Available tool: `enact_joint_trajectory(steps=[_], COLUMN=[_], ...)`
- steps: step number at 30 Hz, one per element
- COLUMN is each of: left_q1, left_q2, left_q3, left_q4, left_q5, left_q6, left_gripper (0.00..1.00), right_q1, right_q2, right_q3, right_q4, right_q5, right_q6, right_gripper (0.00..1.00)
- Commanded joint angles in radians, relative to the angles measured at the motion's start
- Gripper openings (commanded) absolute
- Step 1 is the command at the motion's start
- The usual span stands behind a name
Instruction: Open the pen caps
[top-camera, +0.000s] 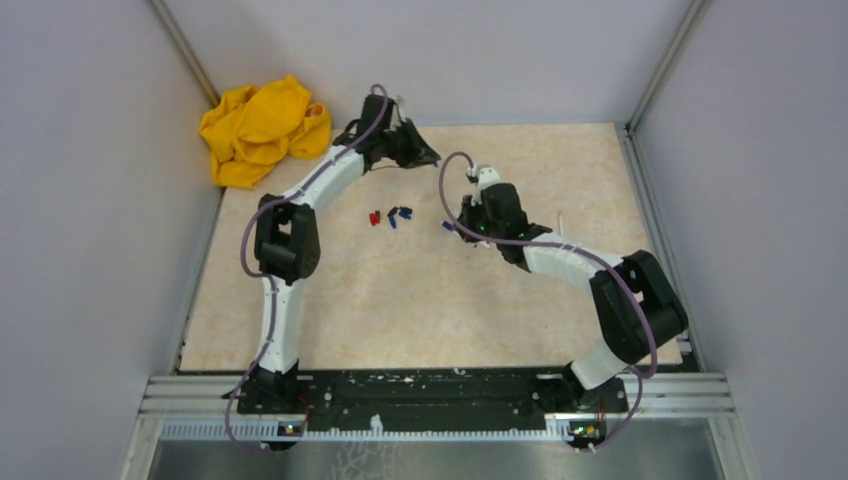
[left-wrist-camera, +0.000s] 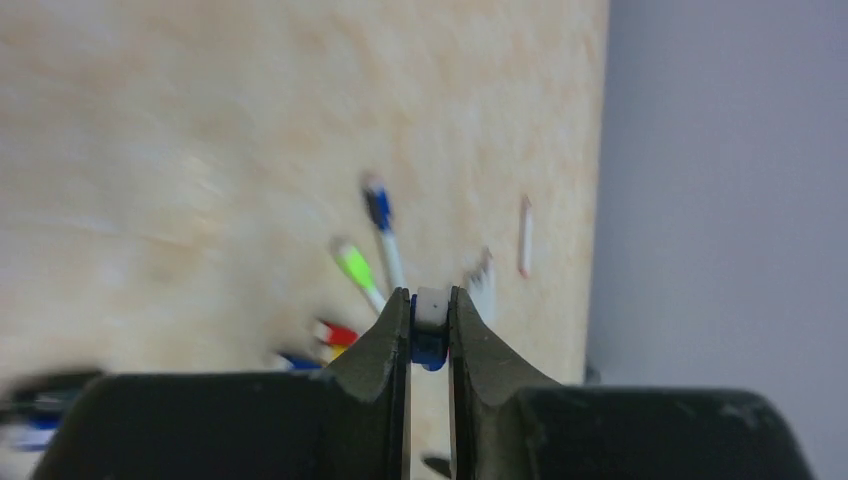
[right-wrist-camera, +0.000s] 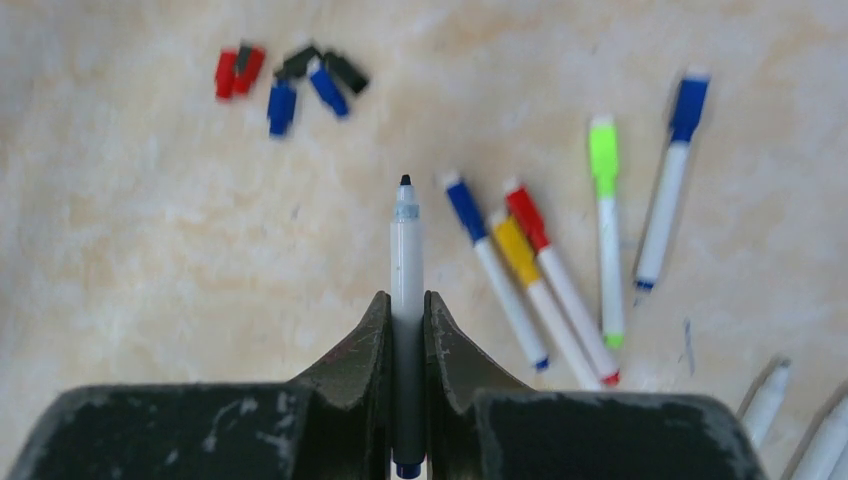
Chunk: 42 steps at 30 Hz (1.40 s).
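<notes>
Left claw (left-wrist-camera: 429, 303) and right claw (right-wrist-camera: 407, 302) clamped (arms bent).

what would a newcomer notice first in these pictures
The right gripper is clamped on an uncapped white pen, dark tip pointing away, with a fan of capped pens to its right and loose caps scattered at the upper left of that wrist view. The left gripper pinches a small blue-and-white piece. From above, a crumpled yellow cloth sits at the far left corner of the table.
</notes>
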Motion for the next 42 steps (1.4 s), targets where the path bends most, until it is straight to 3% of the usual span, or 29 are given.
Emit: enact_joint_trajectory(steps=[1,9,16,22,35,42], left_q1=[0.169,0.161,0.098,0.038,-0.03,-0.03], left_q2=[0.022,-0.004,-0.205,-0.327,-0.341,-0.383], left_q3=[0.073,0.018,-0.295,-0.542,-0.641,-0.701], left_q4=[0.078,0.064,0.085,0.149,0.105,0.118], left_q5=[-0.361,-0.384,-0.546,-0.63,-0.699,-0.733], left_q6=[0.048,0.095,0.167,0.17,0.163,0.157], left_gripper=[0.0,0.0,0.0,0.0,0.07,0.22], right_q1=[0.034,0.036,0.025,-0.017,-0.077,-0.082], right_q2=[-0.092,-0.15,-0.154,-0.123,-0.032,0.021], right_q3=[-0.039,-0.012,0.059,0.052,0.054,0.06], right_q4=[-0.147,-0.193,-0.343,-0.362,-0.376,-0.383], right_q5=[-0.077,-0.015,0.174,0.221,0.251,0.272], right_q6=[-0.004,-0.017,-0.015,0.0,0.001,0.011], right_gripper=[0.0,0.0,0.0,0.0,0.0,0.0])
